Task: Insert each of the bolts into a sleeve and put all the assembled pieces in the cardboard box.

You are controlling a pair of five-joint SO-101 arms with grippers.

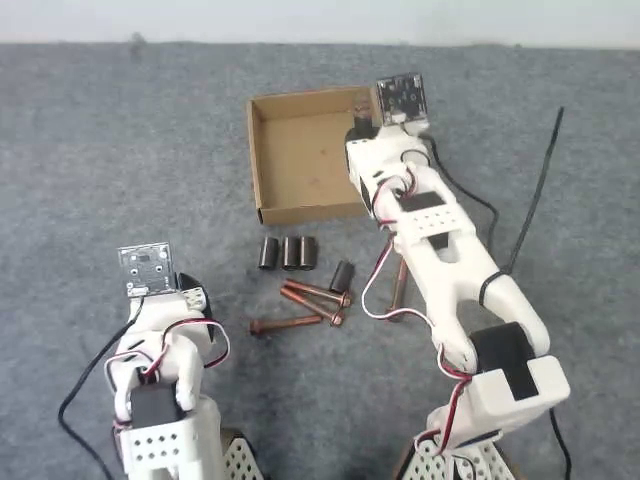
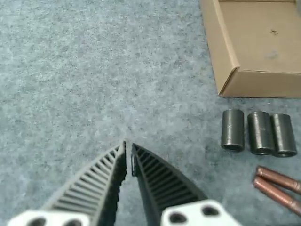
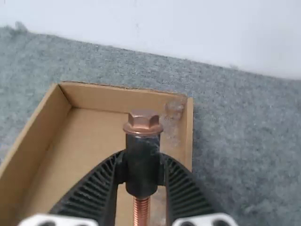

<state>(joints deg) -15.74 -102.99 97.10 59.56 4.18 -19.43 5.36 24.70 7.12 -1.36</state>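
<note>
Over the cardboard box (image 3: pixel 84 99), right hand (image 3: pixel 141 162) tight on a sleeved bolt (image 3: pixel 141 141); left hand (image 2: pixel 128 150) pressed together above the carpet.

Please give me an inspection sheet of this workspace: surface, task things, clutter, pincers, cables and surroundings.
Surface: grey carpet, flat.
Job's things: cardboard box open, visible floor bare; three sleeves in a row near it, a fourth sleeve apart; four loose bolts on the carpet.
Clutter: nothing seen.
Pincers: right pincer over the box, shut on a sleeved bolt; left pincer shut, empty, above bare carpet.
Cables: black cable on the carpet beside the right arm.
Surroundings: pale wall behind the carpet.
</note>
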